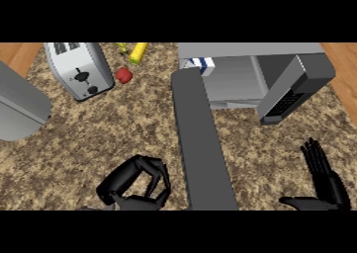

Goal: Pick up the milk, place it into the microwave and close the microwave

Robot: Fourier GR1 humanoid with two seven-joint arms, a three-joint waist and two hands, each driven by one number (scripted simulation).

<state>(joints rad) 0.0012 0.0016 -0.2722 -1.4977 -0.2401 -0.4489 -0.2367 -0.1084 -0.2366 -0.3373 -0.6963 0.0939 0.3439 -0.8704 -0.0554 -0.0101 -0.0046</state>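
Head view, steep down onto speckled brown counter (101,133). Microwave (246,74) at 1 o'clock, cavity exposed. Microwave door (202,148) swung fully out, seen edge-on as a long dark grey slab running from the cavity's left side toward 6 o'clock. Milk (199,64), a white carton with blue stripes, sitting inside the cavity at its back left corner, just beside the door hinge; only the top part visible above the door edge. Dark control panel block (294,89) along the microwave's right side, angled toward 4 o'clock.

Left hand (133,185) at 7 o'clock, just left of the open door; fingers curled into a loop, nothing visible inside them. Contact with the door: cannot tell. Right hand (323,183) at 4 o'clock near the lower right edge, fingers straight and pointing up, thumb out to the left, holding nothing, resting well apart from the microwave.

Toaster (78,69) at 10 o'clock, silver, lever and knob on its face. Small red item (123,74) just right of the toaster; yellow-green item (137,52) at 11 o'clock near the upper edge. Large grey rounded object (13,104) at 9 o'clock, partly cut off by the frame. Wood-toned surface (349,84) at the far right.
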